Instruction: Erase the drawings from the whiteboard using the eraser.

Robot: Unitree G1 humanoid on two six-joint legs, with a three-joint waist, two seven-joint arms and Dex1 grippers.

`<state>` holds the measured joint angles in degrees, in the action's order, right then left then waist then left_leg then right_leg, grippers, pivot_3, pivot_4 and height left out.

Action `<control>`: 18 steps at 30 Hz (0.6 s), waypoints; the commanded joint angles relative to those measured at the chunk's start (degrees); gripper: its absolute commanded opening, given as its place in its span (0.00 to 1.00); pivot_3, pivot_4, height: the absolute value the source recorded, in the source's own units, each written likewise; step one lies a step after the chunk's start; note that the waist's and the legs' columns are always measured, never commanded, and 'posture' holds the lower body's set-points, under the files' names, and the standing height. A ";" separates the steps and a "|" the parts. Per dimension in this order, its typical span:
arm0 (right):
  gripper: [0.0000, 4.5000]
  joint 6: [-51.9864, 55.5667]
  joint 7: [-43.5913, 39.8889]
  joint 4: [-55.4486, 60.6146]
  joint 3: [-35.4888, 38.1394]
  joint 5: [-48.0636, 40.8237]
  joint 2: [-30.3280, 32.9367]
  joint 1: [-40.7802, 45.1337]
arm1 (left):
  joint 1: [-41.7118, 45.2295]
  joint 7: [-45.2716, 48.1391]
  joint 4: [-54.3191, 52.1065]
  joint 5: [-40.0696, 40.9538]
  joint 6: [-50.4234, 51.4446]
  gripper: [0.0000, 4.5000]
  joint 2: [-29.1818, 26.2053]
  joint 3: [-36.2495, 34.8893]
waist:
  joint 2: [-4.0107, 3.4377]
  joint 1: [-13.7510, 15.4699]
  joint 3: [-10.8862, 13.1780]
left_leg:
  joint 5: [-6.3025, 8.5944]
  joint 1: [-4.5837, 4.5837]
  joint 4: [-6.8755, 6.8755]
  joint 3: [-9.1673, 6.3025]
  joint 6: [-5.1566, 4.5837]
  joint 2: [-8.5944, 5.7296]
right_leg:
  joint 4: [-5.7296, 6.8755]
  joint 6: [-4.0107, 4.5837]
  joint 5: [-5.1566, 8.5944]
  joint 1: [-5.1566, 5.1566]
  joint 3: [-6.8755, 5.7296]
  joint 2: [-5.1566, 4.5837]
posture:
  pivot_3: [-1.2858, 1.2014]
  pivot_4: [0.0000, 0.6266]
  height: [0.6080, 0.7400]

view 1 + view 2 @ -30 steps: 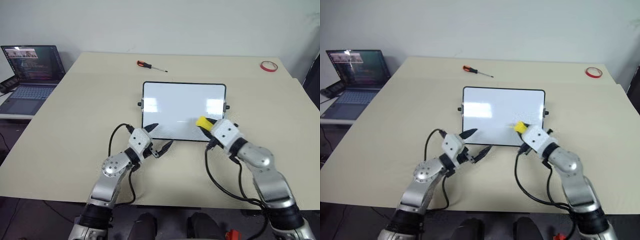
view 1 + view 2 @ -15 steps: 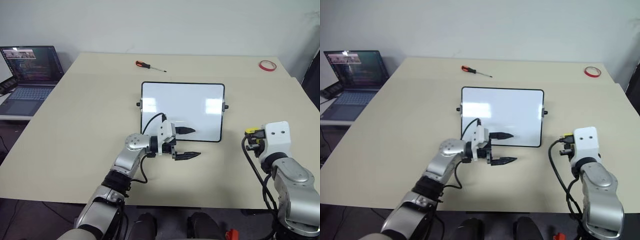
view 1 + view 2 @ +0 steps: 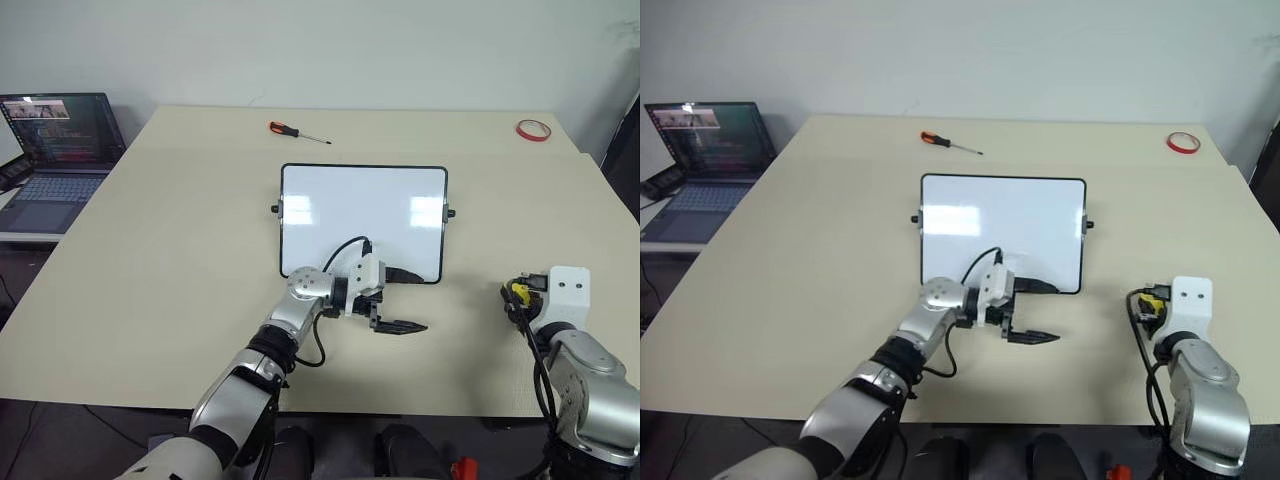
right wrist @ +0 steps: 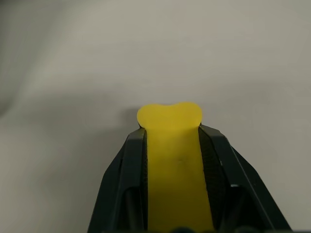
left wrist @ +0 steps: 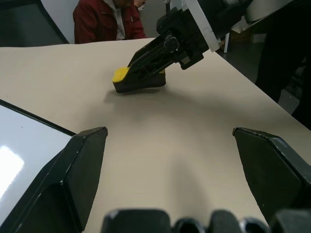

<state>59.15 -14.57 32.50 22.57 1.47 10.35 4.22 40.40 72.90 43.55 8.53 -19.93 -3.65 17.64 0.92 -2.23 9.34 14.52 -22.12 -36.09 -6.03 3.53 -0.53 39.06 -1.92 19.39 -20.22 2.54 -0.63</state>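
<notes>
The whiteboard (image 3: 362, 222) lies flat at the table's middle. Its white face looks blank, and the drawings are out of view. My left gripper (image 3: 422, 302) points to the right just in front of the board's near right corner, open, with nothing between its fingers. Off to the right of the board, my right gripper (image 3: 514, 298) is shut on the yellow eraser (image 4: 171, 145). In the left wrist view the eraser (image 5: 139, 80) sits low against the tabletop in the right gripper's black fingers; whether it touches I cannot tell.
A screwdriver (image 3: 298, 132) lies beyond the board's far edge. A red tape ring (image 3: 532, 129) is at the far right corner. An open laptop (image 3: 55, 140) stands on a side table to the left. A person in a red jacket (image 5: 109, 22) sits to the right of the table.
My right gripper carried the eraser off the board's near right corner, rightward and down to the table. My left gripper swung right along the board's near edge and now points right.
</notes>
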 commanded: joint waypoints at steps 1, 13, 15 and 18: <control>0.26 -3.49 1.15 -1.19 -0.66 -1.33 0.85 2.19 | -0.49 0.25 -2.30 -0.21 -0.71 1.00 0.12 -0.27 | 0.00 -0.04 0.00 | 0.00 0.00 0.00 -0.01 0.00 0.00 | 0.00 0.00 0.00 0.00 -0.01 0.00 | 0.52 0.24 1.00; 0.26 -5.90 2.78 -6.04 -3.11 -3.58 2.32 4.33 | -1.48 -1.64 -3.80 -1.54 -1.33 1.00 -1.21 -0.62 | -0.01 0.10 0.00 | 0.00 -0.01 -0.01 -0.04 0.00 0.01 | 0.01 0.00 0.00 0.00 -0.01 0.01 | 0.52 0.24 1.00; 0.26 -6.23 2.97 -6.58 -3.23 -3.98 2.61 4.30 | -1.34 -2.13 -3.63 -1.70 -1.54 1.00 -1.19 -0.59 | -0.01 0.10 -0.01 | 0.00 -0.01 -0.01 -0.04 0.00 0.01 | 0.01 0.00 0.00 0.00 -0.01 0.01 | 0.52 0.24 1.00; 0.26 -6.75 3.23 -7.33 -3.39 -4.39 2.98 4.38 | -1.19 -2.48 -3.56 -1.86 -1.53 1.00 -1.02 -0.68 | -0.01 0.10 -0.01 | 0.00 -0.01 -0.01 -0.04 0.00 0.01 | 0.01 0.00 0.00 0.00 -0.01 0.01 | 0.52 0.24 1.00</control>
<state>54.07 -11.77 24.39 18.96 -2.04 12.65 7.89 38.55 70.64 41.97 6.53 -20.51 -4.95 17.59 0.91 -2.12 9.33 14.52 -22.13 -36.10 -6.07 3.53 -0.51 39.07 -1.92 19.39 -20.22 2.54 -0.62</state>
